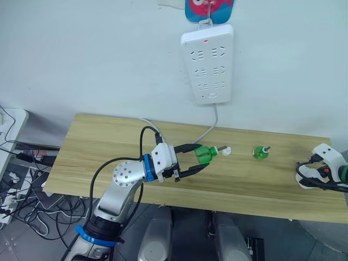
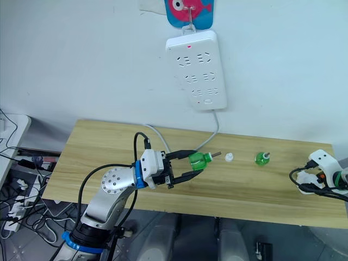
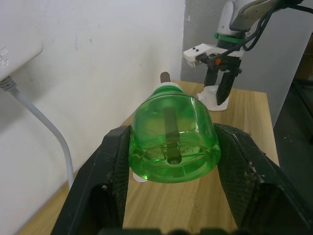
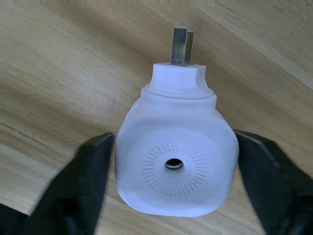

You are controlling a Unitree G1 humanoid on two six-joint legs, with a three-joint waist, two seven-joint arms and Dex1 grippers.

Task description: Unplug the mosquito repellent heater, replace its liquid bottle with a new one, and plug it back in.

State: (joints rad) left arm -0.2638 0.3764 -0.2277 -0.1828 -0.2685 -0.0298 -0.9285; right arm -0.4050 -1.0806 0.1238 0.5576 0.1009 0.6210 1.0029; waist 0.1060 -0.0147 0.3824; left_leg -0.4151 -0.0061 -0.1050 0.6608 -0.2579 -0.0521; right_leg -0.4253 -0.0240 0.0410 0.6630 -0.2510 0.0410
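- We have the heater (image 4: 173, 159) unplugged, at the right edge, right gripper (image 1: 312, 174) jaws pinching it.
- Left gripper (image 1: 204, 161) jaws pinch a green bottle (image 1: 204, 154), center.
- Left: fitting, replugging into the power strip (image 1: 209, 62).

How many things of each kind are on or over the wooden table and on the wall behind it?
Green liquid bottles: 2 (one in the left gripper at, one standing)
White caps: 1
Mosquito repellent heaters: 1
Power strips: 1
Total: 5
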